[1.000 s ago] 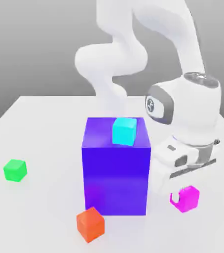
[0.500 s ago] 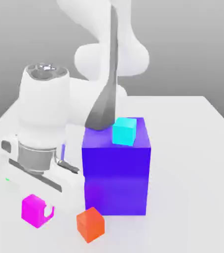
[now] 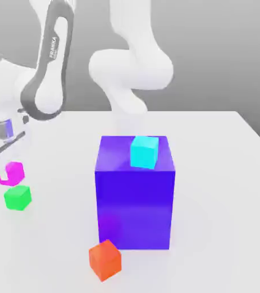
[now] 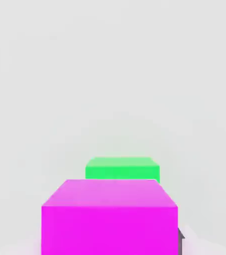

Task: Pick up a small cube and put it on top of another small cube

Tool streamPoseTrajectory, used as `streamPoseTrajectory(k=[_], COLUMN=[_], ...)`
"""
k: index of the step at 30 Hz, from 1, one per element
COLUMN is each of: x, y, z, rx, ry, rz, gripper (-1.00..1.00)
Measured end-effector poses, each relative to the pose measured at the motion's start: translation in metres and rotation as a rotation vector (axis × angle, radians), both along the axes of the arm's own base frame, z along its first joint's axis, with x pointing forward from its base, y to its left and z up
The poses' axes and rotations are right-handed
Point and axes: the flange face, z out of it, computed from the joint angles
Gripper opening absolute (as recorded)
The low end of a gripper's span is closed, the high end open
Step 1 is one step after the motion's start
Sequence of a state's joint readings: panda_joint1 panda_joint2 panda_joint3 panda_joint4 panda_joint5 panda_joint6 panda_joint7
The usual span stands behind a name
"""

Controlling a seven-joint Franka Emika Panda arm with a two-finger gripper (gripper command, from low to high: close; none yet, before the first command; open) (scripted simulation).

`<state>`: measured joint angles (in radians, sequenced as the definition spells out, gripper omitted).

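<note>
White tabletop (image 3: 212,171) under a grey backdrop. At the exterior view's left edge, partly cut off, the gripper (image 3: 5,171) is clamped on the magenta cube (image 3: 11,173), held just above the green cube (image 3: 18,197). Releasing off-centre could topple it. Fingertips are mostly hidden behind magenta.

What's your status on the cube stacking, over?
Gripper shut on magenta cube, carried just above green cube, not yet seated. Big blue block with cyan cube, and orange-red cube, off to the side.
</note>
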<state>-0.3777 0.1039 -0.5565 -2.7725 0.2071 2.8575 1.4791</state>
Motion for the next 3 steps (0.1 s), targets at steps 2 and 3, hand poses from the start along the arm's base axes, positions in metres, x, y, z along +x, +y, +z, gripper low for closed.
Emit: streamPoseTrajectory(k=[2,3], x=[-0.0013,-0.0013], y=[0.0003,0.0003], z=[-0.0065,-0.0065], rx=[0.0,0.0], ry=[0.002,0.002], rz=[-0.003,-0.003], gripper=[1.0,1.0])
